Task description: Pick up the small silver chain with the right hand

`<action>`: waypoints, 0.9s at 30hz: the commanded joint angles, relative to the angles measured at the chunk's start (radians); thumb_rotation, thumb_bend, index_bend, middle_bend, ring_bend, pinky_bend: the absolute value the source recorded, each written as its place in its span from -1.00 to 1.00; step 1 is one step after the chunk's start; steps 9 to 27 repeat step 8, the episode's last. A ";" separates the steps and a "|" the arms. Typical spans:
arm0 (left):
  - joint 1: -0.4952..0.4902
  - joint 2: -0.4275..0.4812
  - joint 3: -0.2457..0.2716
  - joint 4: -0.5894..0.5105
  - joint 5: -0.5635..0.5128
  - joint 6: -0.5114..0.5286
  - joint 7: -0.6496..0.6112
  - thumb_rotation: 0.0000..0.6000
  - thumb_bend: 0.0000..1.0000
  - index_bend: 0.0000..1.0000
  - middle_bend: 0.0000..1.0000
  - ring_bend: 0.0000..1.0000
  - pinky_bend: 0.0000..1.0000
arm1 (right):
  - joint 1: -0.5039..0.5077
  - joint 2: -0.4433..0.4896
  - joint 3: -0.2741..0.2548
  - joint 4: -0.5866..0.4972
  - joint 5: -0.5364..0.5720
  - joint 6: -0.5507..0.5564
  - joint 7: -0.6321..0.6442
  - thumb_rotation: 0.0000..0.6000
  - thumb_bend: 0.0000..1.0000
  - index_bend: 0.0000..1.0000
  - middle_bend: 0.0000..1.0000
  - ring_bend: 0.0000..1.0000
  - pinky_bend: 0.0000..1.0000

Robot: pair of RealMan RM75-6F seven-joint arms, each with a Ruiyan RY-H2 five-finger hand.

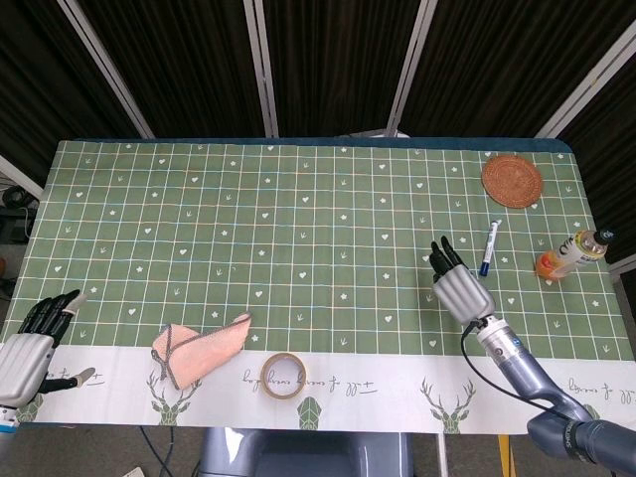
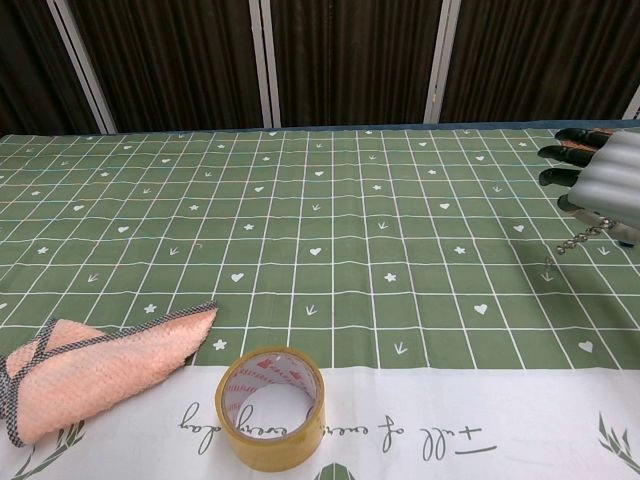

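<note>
My right hand (image 1: 459,286) hovers over the right part of the green checked table, fingers pointing away from me. In the chest view the same right hand (image 2: 606,178) sits at the right edge, and the small silver chain (image 2: 579,240) dangles from under it, its lower end just above the table. The hand holds the chain from above; the grip itself is hidden. In the head view the hand covers the chain. My left hand (image 1: 27,341) hovers at the table's front left corner, fingers apart and holding nothing.
A blue pen (image 1: 490,247) lies just beyond the right hand. A woven coaster (image 1: 513,180) and an orange bottle (image 1: 571,254) are at the far right. A pink cloth (image 1: 197,350) and a tape roll (image 1: 282,375) lie near the front edge.
</note>
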 commanded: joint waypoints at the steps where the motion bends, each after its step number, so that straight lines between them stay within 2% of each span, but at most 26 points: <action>1: 0.001 0.000 0.000 -0.001 -0.001 0.000 0.000 1.00 -0.82 -1.00 -1.00 -1.00 -1.00 | -0.003 -0.002 -0.002 0.004 0.001 -0.002 0.001 1.00 -0.42 0.31 -0.66 -1.00 -0.97; 27: 0.001 0.000 0.000 -0.002 -0.002 -0.001 0.001 1.00 -0.82 -1.00 -1.00 -1.00 -1.00 | -0.007 -0.004 0.001 0.009 -0.001 0.002 0.004 1.00 -0.42 0.31 -0.66 -1.00 -0.96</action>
